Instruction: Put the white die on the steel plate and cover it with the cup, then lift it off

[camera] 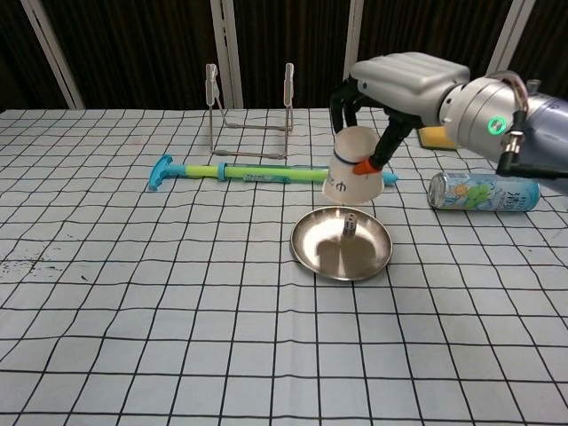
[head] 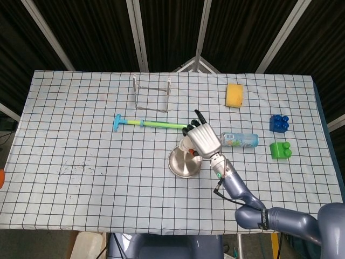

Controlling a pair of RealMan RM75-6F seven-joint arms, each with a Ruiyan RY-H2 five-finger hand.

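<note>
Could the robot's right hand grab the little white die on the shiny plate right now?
Probably not yet. The right hand is busy holding the cup in the air. The die sits uncovered on the steel plate, so a free hand could likely reach it.
</note>
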